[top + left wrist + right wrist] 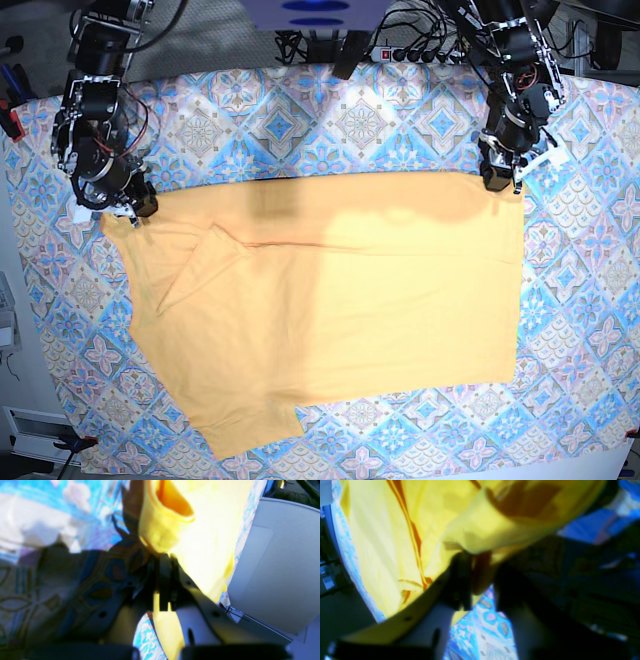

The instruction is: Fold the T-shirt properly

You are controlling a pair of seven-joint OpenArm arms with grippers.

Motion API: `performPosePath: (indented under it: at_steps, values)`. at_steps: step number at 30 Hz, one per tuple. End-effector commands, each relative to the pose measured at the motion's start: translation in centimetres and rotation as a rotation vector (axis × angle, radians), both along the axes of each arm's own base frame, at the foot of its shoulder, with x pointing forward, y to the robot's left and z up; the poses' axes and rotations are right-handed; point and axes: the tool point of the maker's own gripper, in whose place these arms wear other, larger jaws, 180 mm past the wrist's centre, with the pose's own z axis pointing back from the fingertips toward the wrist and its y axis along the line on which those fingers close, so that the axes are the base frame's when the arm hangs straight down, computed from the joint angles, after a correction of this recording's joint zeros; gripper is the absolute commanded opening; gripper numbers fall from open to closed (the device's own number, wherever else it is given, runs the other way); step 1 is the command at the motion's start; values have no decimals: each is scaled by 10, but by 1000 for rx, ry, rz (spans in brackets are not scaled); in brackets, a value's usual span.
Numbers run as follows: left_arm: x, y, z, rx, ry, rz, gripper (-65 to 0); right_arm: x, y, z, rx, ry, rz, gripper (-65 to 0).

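Blue and pink tiles pattern the tablecloth that covers the whole table, with cables and a power strip along its far edge.

Spread over the middle of the cloth is the T-shirt, a large plain yellow-orange one lying mostly flat. In the base view its far edge runs straight across between the two arms, its near edge lies toward the front of the table, and a sleeve sticks out at the near corner on that view's left. Another sleeve is folded inward onto the body near the far corner on that view's left, making a slanted flap.

The left gripper is down at the shirt's far corner on the base view's right. Its wrist camera shows the jaws pressed together with a bunched fold of yellow fabric pinched between them and more cloth hanging below.

The right gripper is down at the far corner on the base view's left, touching the shirt's edge. In its wrist view the dark fingers stand close together with a rolled lip of fabric between them, but the picture is too blurred and dark to tell whether they grip it firmly.
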Motion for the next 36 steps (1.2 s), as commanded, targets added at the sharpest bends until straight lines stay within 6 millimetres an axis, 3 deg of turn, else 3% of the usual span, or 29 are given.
performPosePath:
  at_steps: [1, 3, 9, 16, 22, 36]
  values:
    - [6, 4, 11, 10, -39, -2, -650, 10, -9, 12, -16, -38, 0, -599]
    - [6, 4, 11, 10, -41, -2, -650, 1, -9, 7, -15, -20, 1, -650]
    - [-11, 4, 3, 9, -7, -2, -650, -25, -16, 0, -31, 16, -10, -650]
    - [-18, 5, 24, 59, -38, -30, -650, -57, -37, 8, -82, 22, -43, -650]
    - [-44, -1, 27, 60, -2, -78, -650, -84, -46, 9, -112, 51, -53, -650]
    - [-106, -6, 16, 3, 94, -61, -650, -127, -45, 4, -136, 120, -24, -650]
